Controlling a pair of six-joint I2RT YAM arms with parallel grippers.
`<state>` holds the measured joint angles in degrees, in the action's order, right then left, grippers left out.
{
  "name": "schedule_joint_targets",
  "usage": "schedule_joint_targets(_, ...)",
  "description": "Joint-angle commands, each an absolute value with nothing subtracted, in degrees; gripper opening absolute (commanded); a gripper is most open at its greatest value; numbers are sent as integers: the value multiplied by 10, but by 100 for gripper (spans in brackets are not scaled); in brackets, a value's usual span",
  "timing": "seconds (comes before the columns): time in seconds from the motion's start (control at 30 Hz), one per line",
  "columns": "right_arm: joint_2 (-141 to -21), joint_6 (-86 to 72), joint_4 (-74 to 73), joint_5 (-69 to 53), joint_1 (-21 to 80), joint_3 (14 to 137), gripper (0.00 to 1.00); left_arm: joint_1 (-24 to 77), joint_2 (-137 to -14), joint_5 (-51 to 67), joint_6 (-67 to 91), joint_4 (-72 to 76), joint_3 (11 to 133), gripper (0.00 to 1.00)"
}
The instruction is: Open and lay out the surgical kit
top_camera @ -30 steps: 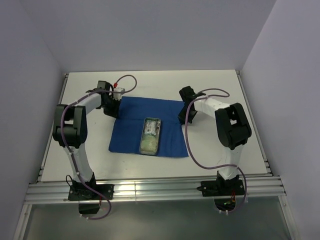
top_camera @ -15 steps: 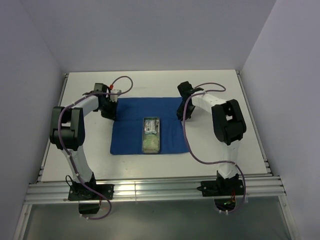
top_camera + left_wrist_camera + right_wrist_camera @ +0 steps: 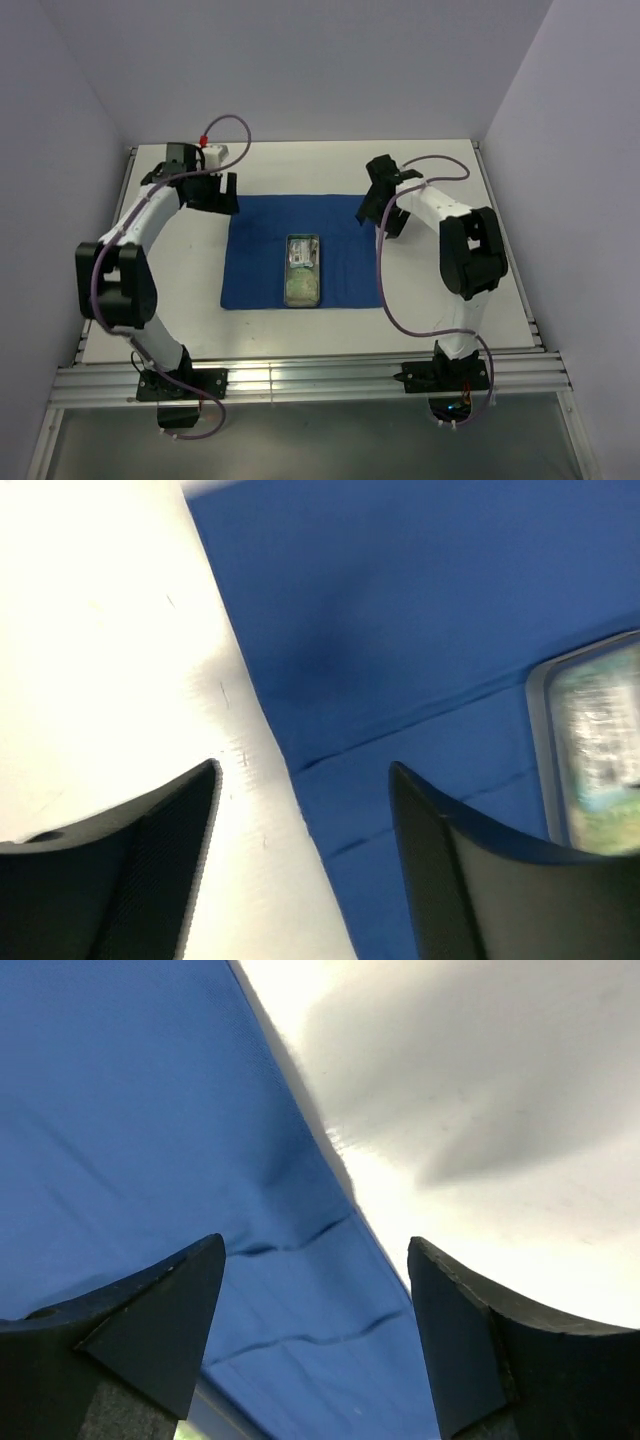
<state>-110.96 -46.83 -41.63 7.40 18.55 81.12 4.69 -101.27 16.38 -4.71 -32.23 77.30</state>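
Royal-blue cloth wrap [image 3: 255, 255] spread on white worktop [image 3: 300, 165], small rectangular steel tray [image 3: 302, 270] at its centre, left gripper [image 3: 303, 767] and right gripper [image 3: 315, 1242] at its far corners, jaws wide, holding nothing.

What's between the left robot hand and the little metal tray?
Only bare blue cloth lies between the left gripper and the tray. The top view shows it, and the left wrist view agrees.

The tray [image 3: 303, 270] sits mid-table on the cloth [image 3: 255, 270], the only raised thing. Bare table [image 3: 300, 165] runs along the far, left and right edges. The left gripper [image 3: 222, 195] and right gripper [image 3: 375, 208] crowd the cloth's far corners, seemingly just above it.
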Motion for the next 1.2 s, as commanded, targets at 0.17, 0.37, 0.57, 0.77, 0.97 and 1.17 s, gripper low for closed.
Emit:
schedule_joint_targets(0.17, -967, -425, -414, 121, 169, 797, 83, 111, -784, 163, 70, -287, 681, 99)
schedule_joint_targets(0.37, -933, -418, -415, 112, 169, 771, 83, 236, -747, 152, 144, -279, 603, 70)
schedule_joint_targets(0.57, -927, -417, -408, 112, 168, 733, 83, 312, -798, 132, 189, -266, 585, 40)
schedule_joint_targets(0.77, -937, -415, -408, 118, 168, 729, 83, 313, -914, 105, 224, -308, 650, 29)
schedule_joint_targets(0.97, -956, -410, -410, 116, 164, 740, 83, 313, -982, 111, 238, -321, 688, 28)
schedule_joint_targets(1.17, -969, -405, -404, 112, 159, 737, 83, 313, -1005, 99, 243, -319, 690, 29)
